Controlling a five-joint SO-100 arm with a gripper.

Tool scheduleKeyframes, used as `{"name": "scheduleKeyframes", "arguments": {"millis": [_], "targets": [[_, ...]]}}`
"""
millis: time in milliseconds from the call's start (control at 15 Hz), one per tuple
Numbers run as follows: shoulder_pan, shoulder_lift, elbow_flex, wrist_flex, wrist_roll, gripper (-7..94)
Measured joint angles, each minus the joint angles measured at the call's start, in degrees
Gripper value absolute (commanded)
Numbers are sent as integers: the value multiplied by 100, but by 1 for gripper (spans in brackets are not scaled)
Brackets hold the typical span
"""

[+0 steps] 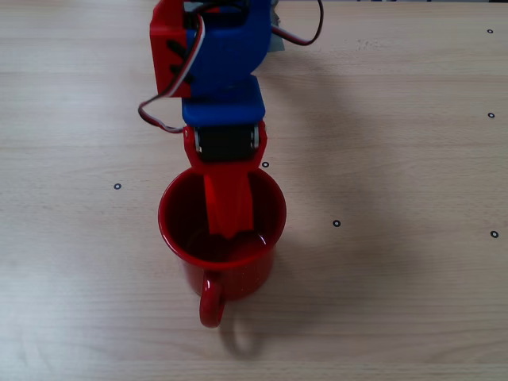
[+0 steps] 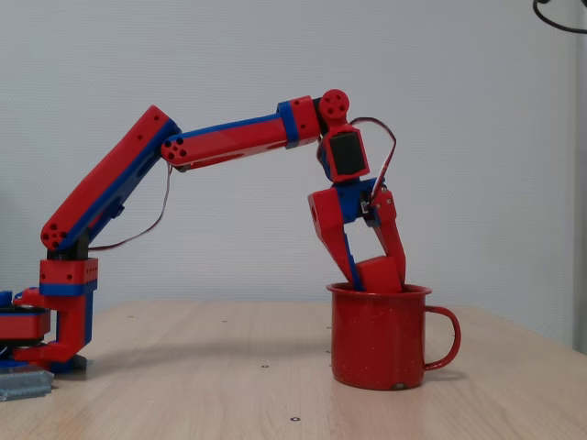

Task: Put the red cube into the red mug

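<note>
The red mug (image 2: 381, 339) stands on the wooden table, its handle toward the right in this side view. In the overhead view the handle of the red mug (image 1: 170, 235) points to the bottom edge. My gripper (image 2: 374, 282) hangs straight over the mug's mouth, fingertips dipping just below the rim. It is shut on the red cube (image 2: 380, 273), which sits tilted between the two fingers and is half sunk behind the rim. From above, the gripper (image 1: 228, 228) reaches down inside the mug and its finger covers the cube.
The arm's base (image 2: 60, 316) stands at the left of the table in the side view. Small black dots (image 1: 336, 223) mark the light wooden tabletop (image 1: 397, 278) around the mug.
</note>
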Motion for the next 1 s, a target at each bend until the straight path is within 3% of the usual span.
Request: {"name": "scheduleKeyframes", "arguments": {"millis": [133,467,733,1000], "targets": [[9,0,0,-9,0,4],[9,-114,0,79,-53,38],[185,-114,0,105,-158,47],[158,-114,0,105,-158,47]]}}
